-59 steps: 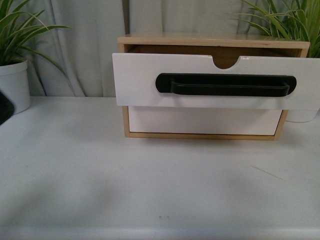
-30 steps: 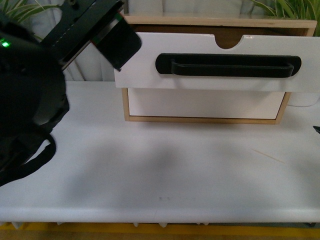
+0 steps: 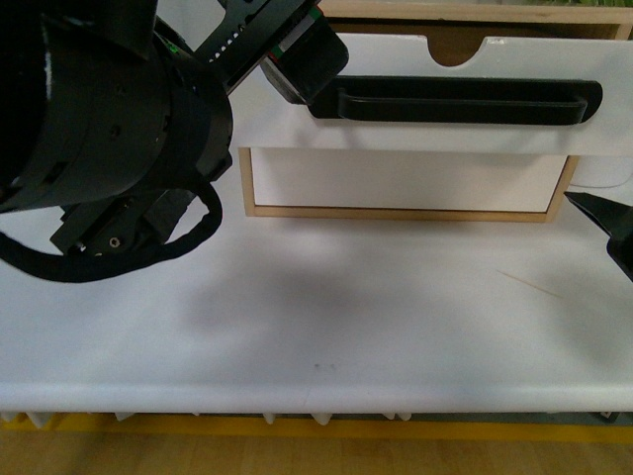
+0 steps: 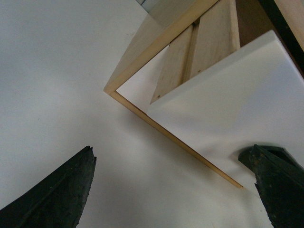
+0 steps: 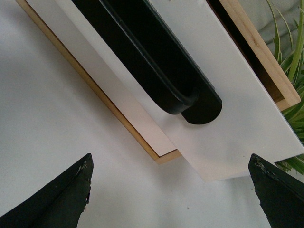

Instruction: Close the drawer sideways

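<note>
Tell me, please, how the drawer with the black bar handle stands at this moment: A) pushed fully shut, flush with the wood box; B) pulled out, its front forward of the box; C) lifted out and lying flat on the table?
B: the drawer has its white front standing forward of the wood box, overhanging the plain lower drawer, with a dark gap behind its top edge.
</note>
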